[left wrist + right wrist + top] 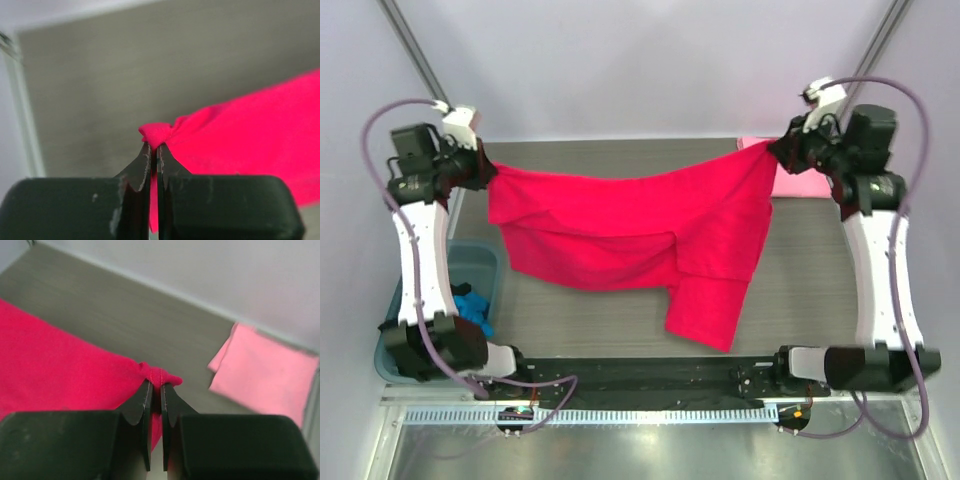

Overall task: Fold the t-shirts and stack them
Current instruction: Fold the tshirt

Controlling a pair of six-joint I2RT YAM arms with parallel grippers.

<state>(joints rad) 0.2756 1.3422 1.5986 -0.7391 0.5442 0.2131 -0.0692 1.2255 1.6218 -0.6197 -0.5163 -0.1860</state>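
Stretching crimson red t-shirt (pixel 620 220) over table (pixel 570 310), top view: left gripper (pixel 485 172) and right gripper (pixel 775 150) at far corners, cloth sagging between. Folded light pink t-shirt (pixel 800 185) lies far right.
Left wrist: jaws clenched on red corner bunch.
Right wrist: jaws pinching red edge.
Step, judged: spreading before fold. Next calls for lowering cloth flat with even tension.

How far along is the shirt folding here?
Done: the pink shirt lies folded, far right on the table. In hand: the left hand and right hand pinch the red shirt, stretched between them. Left: folding and stacking it, plus blue cloth in the bin.
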